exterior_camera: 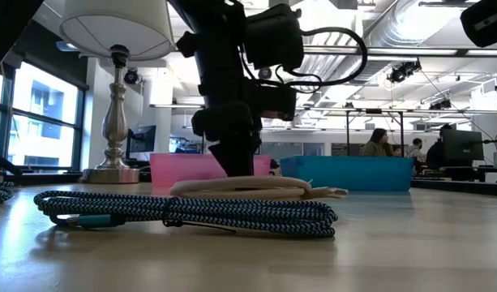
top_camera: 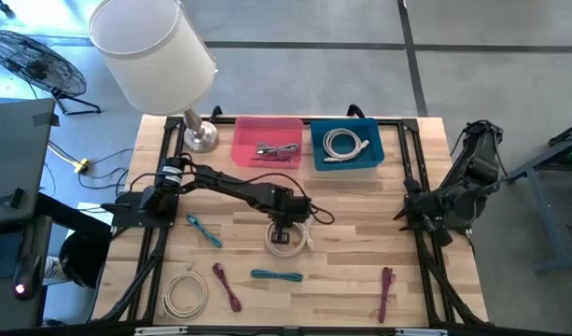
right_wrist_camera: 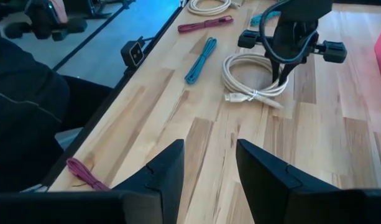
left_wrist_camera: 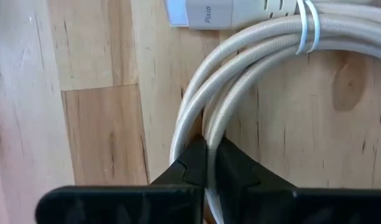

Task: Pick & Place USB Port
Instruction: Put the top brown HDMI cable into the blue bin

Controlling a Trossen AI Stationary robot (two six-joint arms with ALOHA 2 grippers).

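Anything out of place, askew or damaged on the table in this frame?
Nothing stands out. The left tool is shut on the coiled beige cable at mid-table; the right tool waits open at the right edge. The pink bin and blue bin sit square, and the loose cables lie tidily bundled on the wooden table.

1. Table: a lamp stood at its far left corner.
2. Two bins sat side by side along the far edge, the left bin next to the lamp, the right bin beside it; each held a cable.
3. Mid-table, before the bins, lay a coiled cable, with the left gripper down on it.
4. Nearer the front edge lay further cable bundles, spread from left to right.
5. The right gripper waited over the table's right side.
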